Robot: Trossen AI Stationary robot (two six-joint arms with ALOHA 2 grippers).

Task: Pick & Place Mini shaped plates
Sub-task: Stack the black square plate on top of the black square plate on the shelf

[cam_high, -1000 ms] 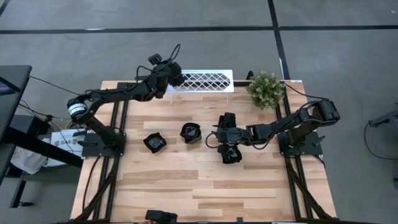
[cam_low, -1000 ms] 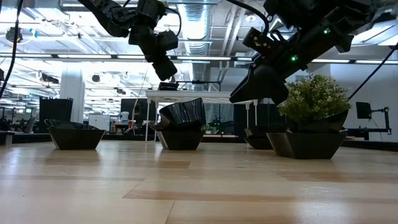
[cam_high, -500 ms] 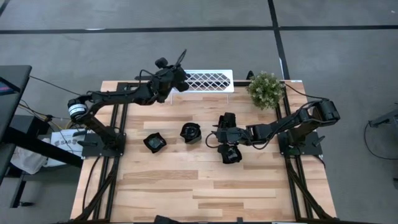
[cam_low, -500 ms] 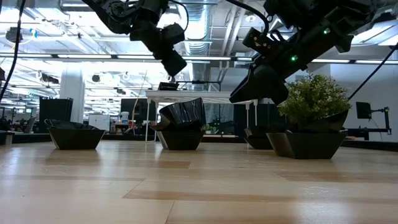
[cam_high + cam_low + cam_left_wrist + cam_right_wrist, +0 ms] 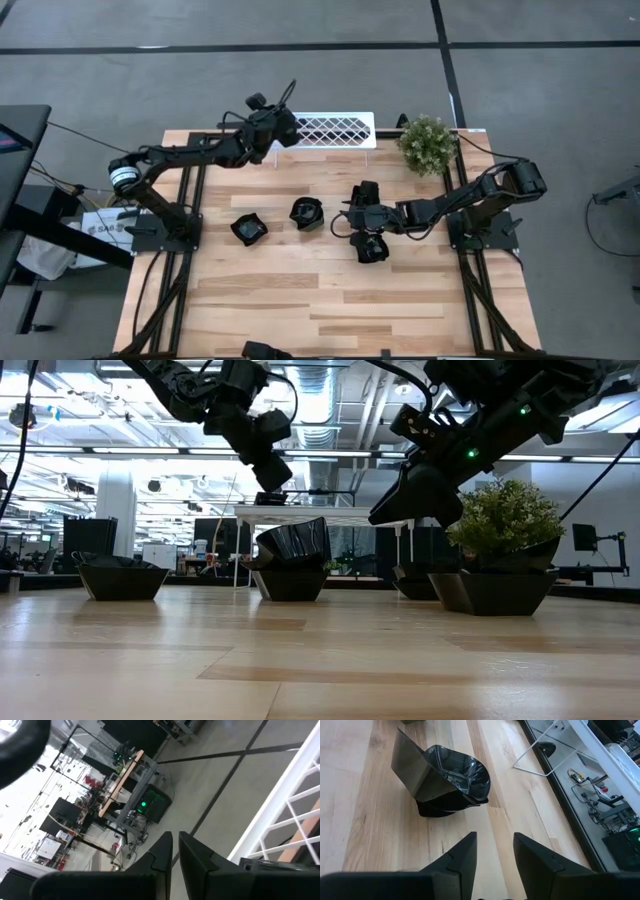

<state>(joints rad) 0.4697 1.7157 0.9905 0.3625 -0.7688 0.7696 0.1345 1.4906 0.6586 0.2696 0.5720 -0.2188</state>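
Several small black plates stand on the wooden table: one deep dish (image 5: 249, 229), a small stack (image 5: 307, 213) with a flat square plate leaning on its rim (image 5: 412, 762), one (image 5: 371, 248) under the right arm and one (image 5: 365, 190) beside it. My left gripper (image 5: 282, 126) hovers, shut and holding nothing, at the left end of the white lattice rack (image 5: 325, 130); the left wrist view shows its fingers (image 5: 175, 851) together against the grey floor, left of the rack's bars (image 5: 295, 820). My right gripper (image 5: 494, 851) is open and low over the table, right of the stack (image 5: 447, 780), touching nothing.
A potted plant (image 5: 426, 143) stands at the table's far right corner. The rack lies along the far edge. In the low view the plates (image 5: 122, 580) (image 5: 292, 560) line up across the table, with bare wood toward the near edge (image 5: 320, 310).
My left gripper has swung a little toward the table's right along the rack's left end, then eased back, turning slightly at the wrist. The plates have stayed where they were.
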